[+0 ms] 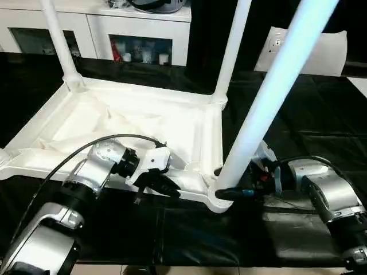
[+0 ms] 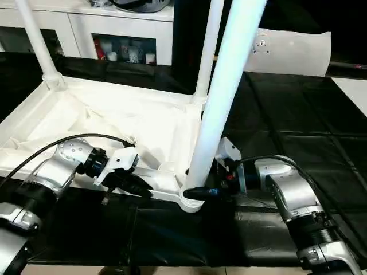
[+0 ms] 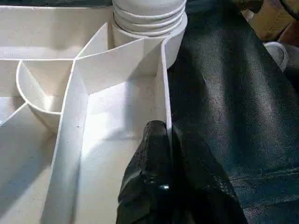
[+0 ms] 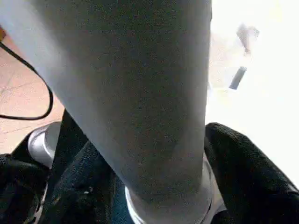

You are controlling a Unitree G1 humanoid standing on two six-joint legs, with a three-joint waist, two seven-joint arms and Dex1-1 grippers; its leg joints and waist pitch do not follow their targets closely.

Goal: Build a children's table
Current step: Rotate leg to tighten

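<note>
White plastic rectangular tabletop [image 1: 143,129], ribbed underside up, lies on the black-covered bench [image 1: 298,114]. Hollow moulded plastic: likely light, stiff, a bit slick. Best held by rim or ribs; a leg low by its socket (less leverage).

Left claw [image 3: 161,154] is closed, pinching the tabletop's near rim, toward the near right corner. Right claw [image 4: 140,186] straddles the base of the long white tapered tube leg [image 1: 269,91] standing in the near right corner socket, one finger each side; can't tell if it's clamped. Two more legs stand in the far corners.
</note>
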